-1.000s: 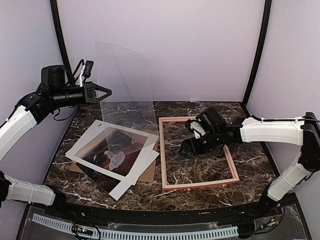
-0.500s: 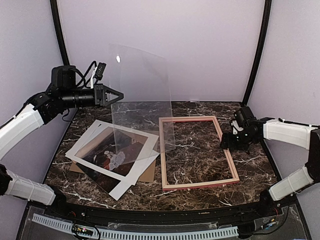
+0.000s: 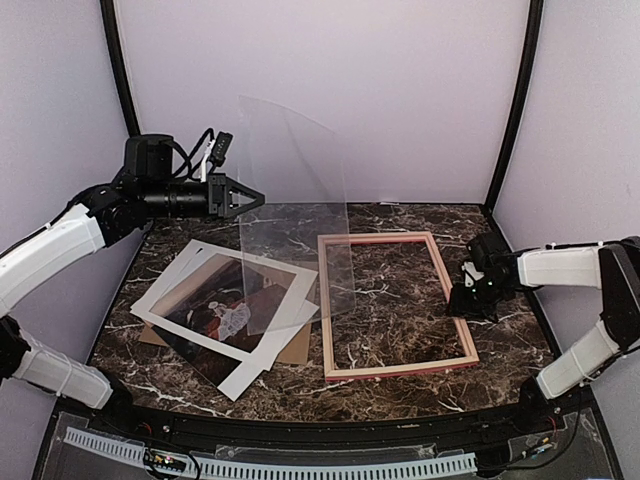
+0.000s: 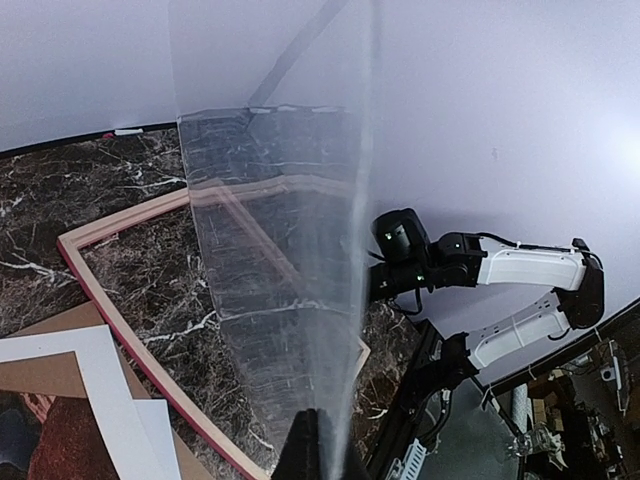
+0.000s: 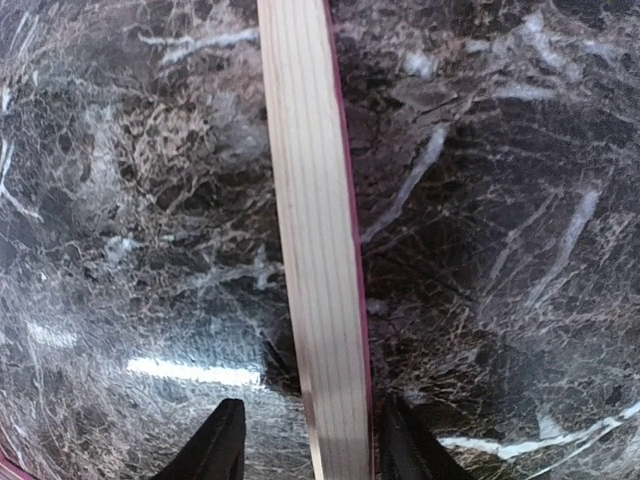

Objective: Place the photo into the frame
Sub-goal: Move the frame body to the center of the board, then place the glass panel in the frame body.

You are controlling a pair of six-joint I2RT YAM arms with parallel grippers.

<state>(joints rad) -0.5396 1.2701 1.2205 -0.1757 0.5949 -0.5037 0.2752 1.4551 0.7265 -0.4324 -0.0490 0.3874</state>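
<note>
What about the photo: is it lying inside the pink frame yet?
No, the photo lies under the white mat, left of the frame.

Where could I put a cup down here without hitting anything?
Bare marble inside the frame and the front strip between its near rail and the table edge. Crowded: left pile under the white mat, clear sheet hanging by it.

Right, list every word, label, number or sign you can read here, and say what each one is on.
No readable text in any view.
The photo: image only, no caption.
The frame, clear sheet and white mat: no markings visible.
Small part on the near rail: too small to read.
Clutter beyond the table in the left wrist view: too blurred to read.
</note>
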